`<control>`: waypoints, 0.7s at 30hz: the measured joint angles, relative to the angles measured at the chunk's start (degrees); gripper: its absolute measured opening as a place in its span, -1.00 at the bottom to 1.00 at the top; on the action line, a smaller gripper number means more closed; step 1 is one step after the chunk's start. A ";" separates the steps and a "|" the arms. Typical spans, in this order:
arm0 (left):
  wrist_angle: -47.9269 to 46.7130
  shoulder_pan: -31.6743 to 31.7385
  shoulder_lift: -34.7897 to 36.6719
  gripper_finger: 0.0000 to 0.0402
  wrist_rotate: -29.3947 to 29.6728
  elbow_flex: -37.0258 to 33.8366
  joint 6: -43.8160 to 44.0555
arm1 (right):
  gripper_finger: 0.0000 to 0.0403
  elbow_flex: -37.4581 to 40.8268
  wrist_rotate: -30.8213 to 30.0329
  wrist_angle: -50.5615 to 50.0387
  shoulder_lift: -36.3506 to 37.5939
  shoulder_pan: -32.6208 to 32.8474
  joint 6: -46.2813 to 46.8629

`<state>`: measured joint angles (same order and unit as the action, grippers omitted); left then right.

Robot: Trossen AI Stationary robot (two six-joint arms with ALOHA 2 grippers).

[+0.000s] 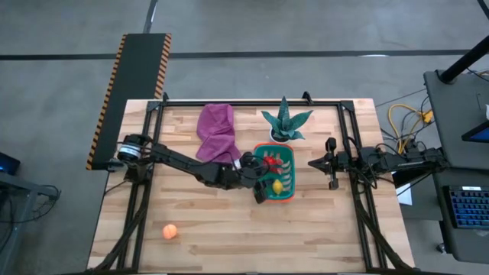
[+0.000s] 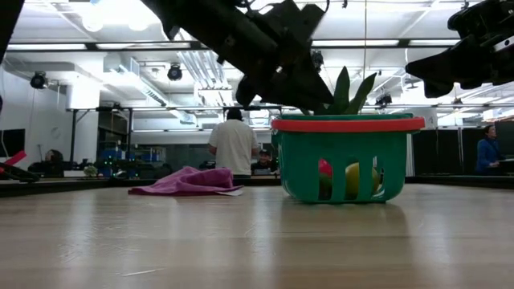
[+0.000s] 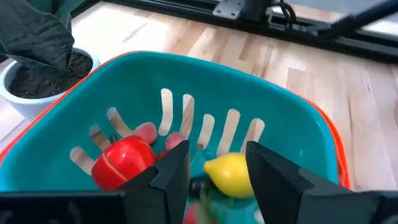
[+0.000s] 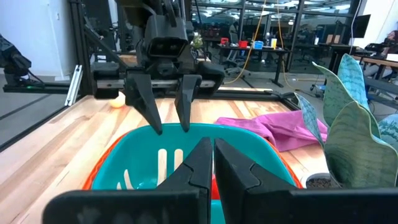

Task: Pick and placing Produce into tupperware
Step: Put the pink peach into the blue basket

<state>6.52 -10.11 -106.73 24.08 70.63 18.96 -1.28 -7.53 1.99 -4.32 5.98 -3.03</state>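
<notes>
Teal basket (image 1: 291,155) sits mid-table, long axis running near to far, holding lemon (image 3: 231,175) and red fruit (image 3: 122,160). Left gripper (image 4: 168,109) hovers above it — fingers parted, empty. Potted plant (image 1: 285,124) behind, purple cloth (image 1: 216,131) beside; right gripper (image 4: 213,163) closed, empty.

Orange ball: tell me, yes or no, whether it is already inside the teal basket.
No: the orange ball lies on the bare table, well apart from the teal basket.

A robotics lab or workshop. Beyond the wooden table (image 1: 229,221) stand metal frames (image 2: 120,112), ceiling lights (image 2: 104,16) and people at desks (image 2: 234,144).
</notes>
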 joint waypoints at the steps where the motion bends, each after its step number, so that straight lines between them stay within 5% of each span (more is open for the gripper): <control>1: -1.34 0.00 0.85 -0.30 -0.79 -0.02 -0.69 | -0.96 0.00 0.00 0.01 0.00 0.00 0.00; 7: -3.92 -0.02 7.97 -0.30 -13.19 0.26 -2.15 | -0.96 0.00 0.00 0.01 -0.02 0.00 -0.04; 12: 0.46 0.42 9.83 -0.25 -13.55 1.22 -4.76 | -0.96 0.00 0.00 0.31 0.00 0.00 -0.04; 21: 5.26 0.95 10.42 0.54 -14.02 2.60 1.41 | -0.96 0.00 0.00 0.36 0.00 -0.01 -0.04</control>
<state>11.78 -9.16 -96.31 10.06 73.23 20.37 -1.28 -7.53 2.35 -4.32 5.97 -3.07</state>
